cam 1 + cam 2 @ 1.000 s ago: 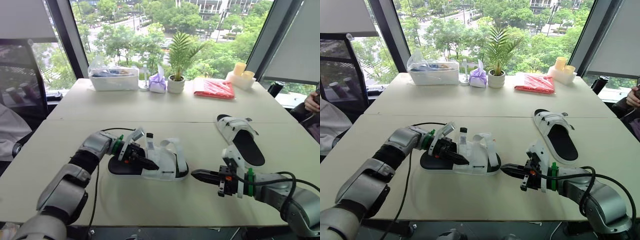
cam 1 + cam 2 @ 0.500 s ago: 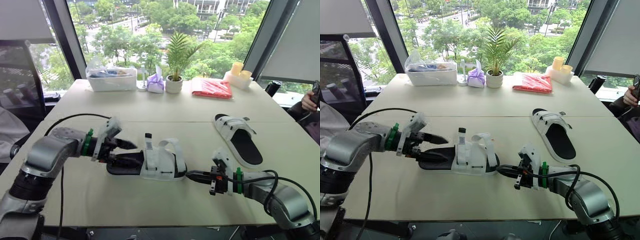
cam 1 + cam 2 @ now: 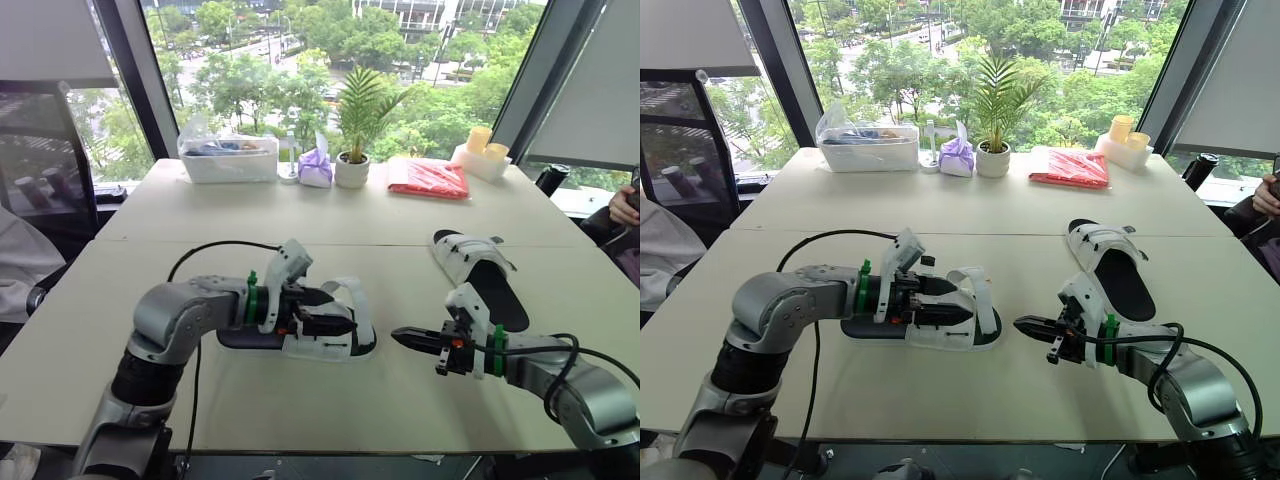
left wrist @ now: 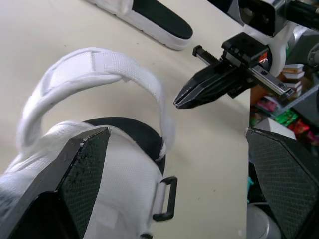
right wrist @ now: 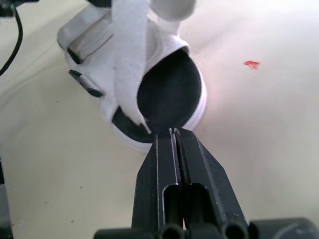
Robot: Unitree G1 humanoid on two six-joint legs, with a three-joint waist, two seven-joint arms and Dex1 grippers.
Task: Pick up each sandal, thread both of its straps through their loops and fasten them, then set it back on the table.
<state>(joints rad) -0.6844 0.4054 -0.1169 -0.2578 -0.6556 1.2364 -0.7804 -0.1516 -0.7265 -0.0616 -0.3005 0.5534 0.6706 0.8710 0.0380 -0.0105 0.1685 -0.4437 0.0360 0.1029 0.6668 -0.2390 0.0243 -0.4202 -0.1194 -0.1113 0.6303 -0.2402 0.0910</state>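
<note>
On the table [image 3: 300,215] in front of me, the near sandal [image 3: 300,342] lay flat. My left claw [image 3: 340,311] was over it with its fingers spread wide, one finger held above the white top. One strap [image 4: 99,64] stood up in a loose arch. My right claw [image 3: 395,335] was closed tight, holding nothing, just beside the sandal's end but not touching it. The other sandal [image 3: 485,275] lay further off on my right. At the back, a clear box [image 3: 228,158] held dark and blue things I could not make out, and a small white pot [image 3: 351,170] held a green plant [image 3: 365,105].
</note>
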